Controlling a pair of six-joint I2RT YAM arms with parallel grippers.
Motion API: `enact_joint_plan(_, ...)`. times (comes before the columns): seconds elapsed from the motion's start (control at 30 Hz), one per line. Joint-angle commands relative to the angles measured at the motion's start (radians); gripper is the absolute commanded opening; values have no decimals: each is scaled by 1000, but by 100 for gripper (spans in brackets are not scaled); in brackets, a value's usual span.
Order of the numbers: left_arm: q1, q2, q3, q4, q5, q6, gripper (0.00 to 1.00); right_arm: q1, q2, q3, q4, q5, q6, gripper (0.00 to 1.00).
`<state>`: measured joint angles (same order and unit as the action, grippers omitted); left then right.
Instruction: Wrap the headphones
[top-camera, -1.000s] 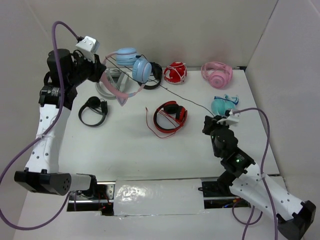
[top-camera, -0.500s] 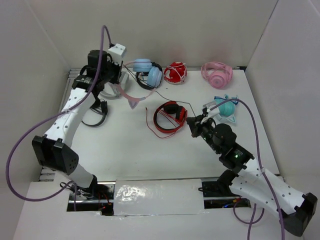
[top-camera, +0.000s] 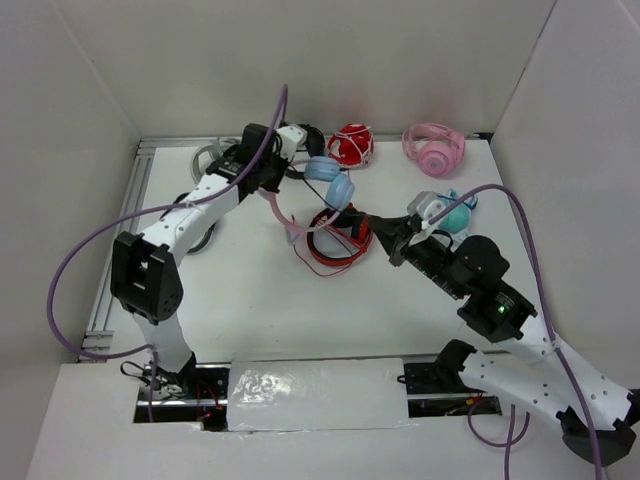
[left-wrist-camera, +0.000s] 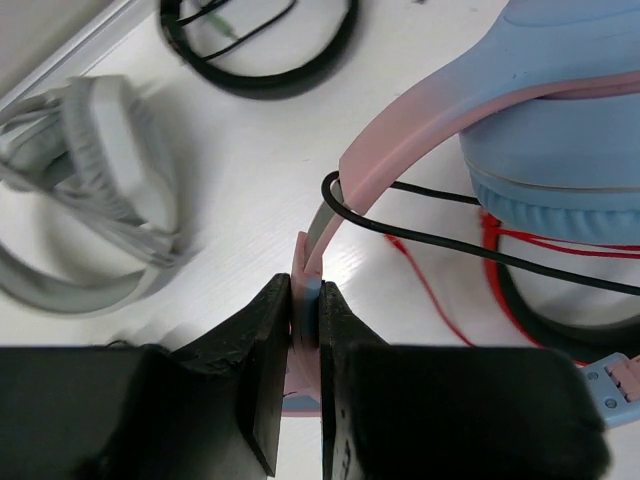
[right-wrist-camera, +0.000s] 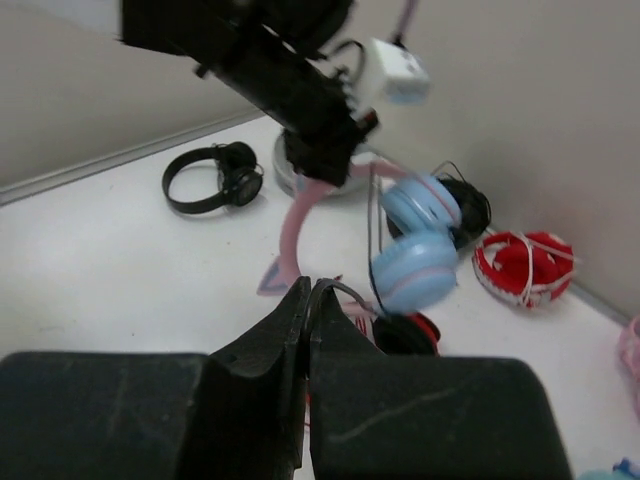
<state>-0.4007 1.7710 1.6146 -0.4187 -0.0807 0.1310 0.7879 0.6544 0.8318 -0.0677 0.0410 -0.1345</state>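
The left gripper (top-camera: 270, 185) is now hanging over the middle of the table (top-camera: 250, 300), having swung in from the far-left corner over the last half second and carried the headphones (top-camera: 335, 180) with it. The light-blue cups are now hovering just above the red headphones (top-camera: 335, 260), off the surface. In the left wrist view its fingers (left-wrist-camera: 260, 350) are clamping the pink headband (left-wrist-camera: 400, 150) flat between them, with the black cable (left-wrist-camera: 450, 243) trailing under the cup.

The right gripper (right-wrist-camera: 305, 300) has moved up and to the left, fingers pressed together, and the cable's thin line is running in at their tips, so it is apparently pinching it.

No brand or lettering is showing legibly anywhere. The grey headphones (left-wrist-camera: 110, 160) are smearing with motion blur. The left arm is covering most of the black headphones (right-wrist-camera: 238, 172) from above, and the right wrist is cutting off part of the teal pair (top-camera: 458, 213).
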Motion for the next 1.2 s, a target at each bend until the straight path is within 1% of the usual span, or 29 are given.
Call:
enact_joint_plan(0.0,-72,10,50,95,-8,5,0,11,63,92,-32,-197,-132,0)
enact_joint_plan(0.03,-91,11,45,103,-14,12,0,10,83,101,-30,-242,-151,0)
enact_joint_plan(0.07,-134,11,41,116,-31,27,0,10,127,127,-32,-253,-183,0)
enact_joint_plan(0.13,-189,10,15,135,-44,44,0,8,166,165,-70,-282,-238,0)
enact_joint_plan(0.27,-248,-34,-65,219,-13,51,0,-2,234,237,-92,-328,-319,0)
enact_joint_plan(0.33,-288,-57,-113,236,-2,61,0,-48,247,259,-101,-375,-329,0)
enact_joint_plan(0.47,-361,-149,-221,310,1,105,0,-194,254,253,-52,-571,-272,0)
enact_joint_plan(0.5,-372,-165,-237,329,4,105,0,-220,249,241,-8,-599,-260,0)
enact_joint_plan(0.53,-391,-180,-251,336,13,98,0,-272,243,228,17,-630,-226,0)
enact_joint_plan(0.57,-403,-229,-280,351,31,90,0,-323,225,193,47,-697,-196,0)
enact_joint_plan(0.6,-403,-229,-294,351,32,90,0,-323,225,193,63,-729,-195,0)
enact_joint_plan(0.67,-418,-277,-333,377,71,82,0,-380,215,167,63,-792,-160,0)
enact_joint_plan(0.7,-429,-294,-346,386,94,81,0,-395,212,158,116,-843,-133,0)
enact_joint_plan(0.77,-435,-340,-381,409,165,78,0,-430,206,132,135,-900,-117,0)
enact_joint_plan(0.8,-443,-353,-392,409,183,76,0,-441,200,122,158,-953,-102,0)
enact_joint_plan(0.87,-449,-386,-412,445,217,73,0,-464,179,104,181,-1006,-96,0)
enact_joint_plan(0.97,-469,-418,-420,454,252,61,0,-472,166,99,207,-1023,-82,0)
enact_joint_plan(1.0,-492,-424,-426,460,252,65,0,-470,169,105,209,-1018,-65,0)
enact_joint_plan(1.07,-518,-446,-443,481,236,81,0,-470,192,127,207,-963,-36,0)
enact_joint_plan(1.1,-550,-450,-449,489,223,96,0,-470,200,130,226,-925,20,0)
enact_joint_plan(1.13,-566,-461,-459,495,214,107,0,-470,212,124,245,-837,54,0)
enact_joint_plan(1.17,-578,-466,-464,498,211,114,0,-472,212,118,284,-796,84,0)
